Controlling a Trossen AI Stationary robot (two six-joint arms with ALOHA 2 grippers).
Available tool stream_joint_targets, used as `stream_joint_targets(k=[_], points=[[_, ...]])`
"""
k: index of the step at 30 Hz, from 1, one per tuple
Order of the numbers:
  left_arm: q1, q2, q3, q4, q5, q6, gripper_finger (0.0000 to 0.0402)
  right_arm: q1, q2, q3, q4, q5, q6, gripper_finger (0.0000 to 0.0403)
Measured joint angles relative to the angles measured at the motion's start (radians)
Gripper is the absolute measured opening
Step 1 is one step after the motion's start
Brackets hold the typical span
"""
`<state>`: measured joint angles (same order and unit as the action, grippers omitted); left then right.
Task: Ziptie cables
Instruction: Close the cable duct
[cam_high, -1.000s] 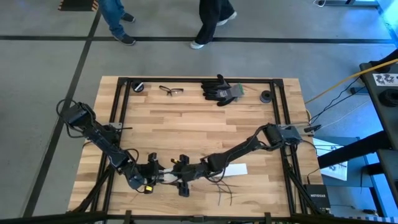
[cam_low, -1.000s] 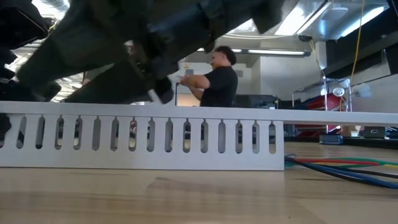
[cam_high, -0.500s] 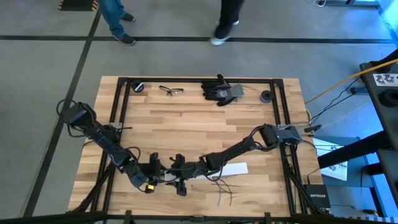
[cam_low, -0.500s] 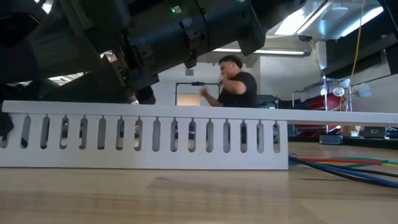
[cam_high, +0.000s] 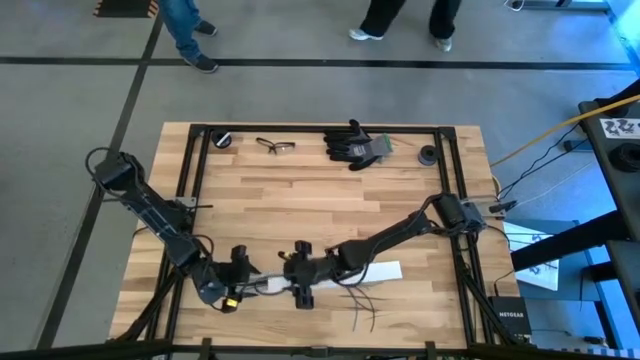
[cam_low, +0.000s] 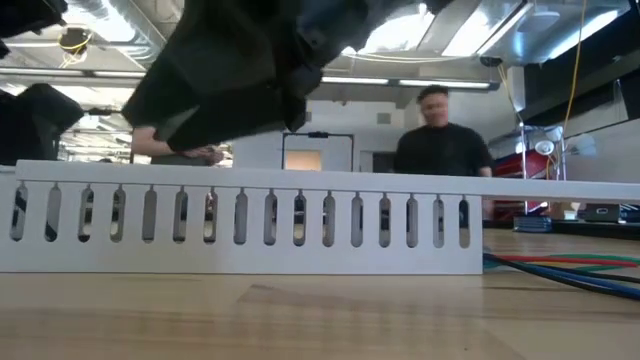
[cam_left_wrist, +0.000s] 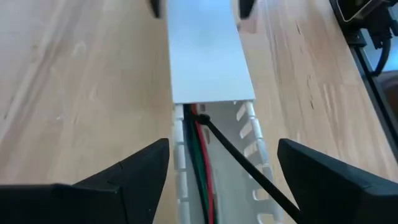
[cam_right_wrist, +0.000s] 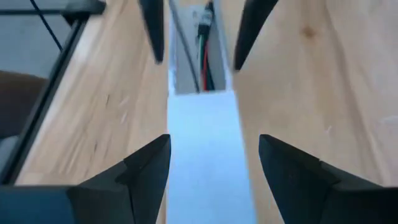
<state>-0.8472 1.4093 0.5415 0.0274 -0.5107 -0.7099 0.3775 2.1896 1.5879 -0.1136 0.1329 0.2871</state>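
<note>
A long white slotted duct (cam_high: 340, 277) lies flat on the wooden table near its front edge. A flat cover (cam_left_wrist: 205, 50) closes most of it. The cables (cam_left_wrist: 200, 155), red, green and black, run inside its uncovered end. Their loose ends (cam_high: 362, 305) splay out on the table, and in the low view they lie to the right (cam_low: 570, 268). My left gripper (cam_left_wrist: 224, 146) hovers open over the uncovered end. My right gripper (cam_right_wrist: 214, 138) hovers open over the covered part (cam_right_wrist: 205, 149), facing the left one. Each has a finger on either side of the duct.
Black gloves (cam_high: 355, 145), safety glasses (cam_high: 274, 146) and two small dark round objects (cam_high: 222, 139) (cam_high: 429, 155) lie along the far edge. A black metal frame (cam_high: 190, 180) borders the table. People walk on the floor beyond it, and one shows behind the duct (cam_low: 440, 140).
Both grippers have risen from the duct, and their dark bodies now stand higher above it in the low view. The duct has stayed on the table and has slid a little toward the table's right edge.
</note>
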Motion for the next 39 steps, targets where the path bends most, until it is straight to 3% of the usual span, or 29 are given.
stream_joint_targets(k=[4, 10, 15, 20, 24, 34, 39], points=[[-0.008, 0.037, -0.001, 0.049, -0.056, 0.009, 0.0283, 0.031, 0.007, 0.000, 0.003, 0.057, 0.002, 0.0232], [-0.008, 0.136, -0.001, 0.149, -0.056, 0.007, 0.0283, 0.040, 0.009, 0.000, 0.003, 0.111, 0.019, 0.0232], [-0.009, 0.163, -0.001, 0.141, -0.060, -0.024, 0.0272, 0.041, 0.009, 0.000, -0.029, 0.106, 0.019, 0.0232], [-0.009, 0.163, -0.001, 0.145, -0.081, -0.033, 0.0231, 0.048, -0.022, 0.000, -0.076, 0.097, 0.038, 0.0232], [-0.008, 0.163, -0.001, 0.146, -0.088, -0.033, 0.0215, 0.056, -0.044, 0.005, -0.057, 0.027, 0.101, 0.0232], [-0.008, 0.163, -0.002, 0.144, -0.091, -0.041, 0.0218, 0.069, 0.052, 0.007, -0.014, 0.065, 0.162, 0.0232], [-0.008, 0.164, -0.003, 0.146, -0.091, -0.041, 0.0219, 0.052, 0.106, 0.008, 0.135, 0.041, 0.177, 0.0232]])
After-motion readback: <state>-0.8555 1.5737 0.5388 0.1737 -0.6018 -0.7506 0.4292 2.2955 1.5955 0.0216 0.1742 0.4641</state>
